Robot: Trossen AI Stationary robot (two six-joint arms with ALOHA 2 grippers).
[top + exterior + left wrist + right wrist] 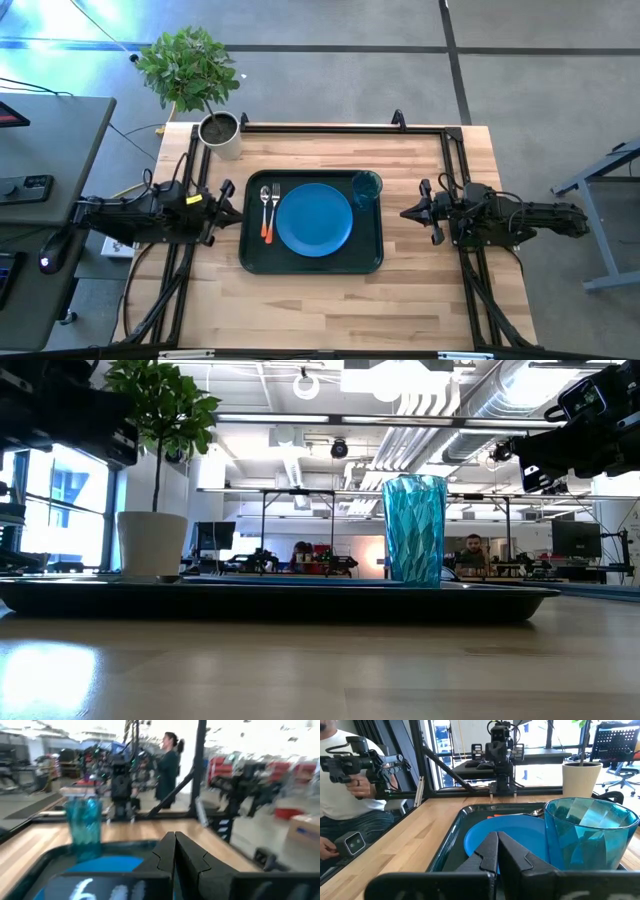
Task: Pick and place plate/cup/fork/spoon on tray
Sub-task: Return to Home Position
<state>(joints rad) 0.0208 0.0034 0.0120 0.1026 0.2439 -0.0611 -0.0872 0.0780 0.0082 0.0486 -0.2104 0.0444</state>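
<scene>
My left gripper (233, 212) hangs at 9 o'clock of the tray (310, 268) and my right gripper (406, 212) at 3 o'clock, both pinched closed on nothing. The plate (314, 220) lies mid-tray, with the spoon (265, 210) and fork (274, 205) at its 9 o'clock and the cup (366, 187) at its 2 o'clock.

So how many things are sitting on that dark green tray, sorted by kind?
Plates: 1, the round bright blue plate
Cups: 1, the see-through teal-blue tumbler
Forks: 1, the orange-handled metal fork
Spoons: 1, the orange-handled metal spoon
Total: 4
</scene>
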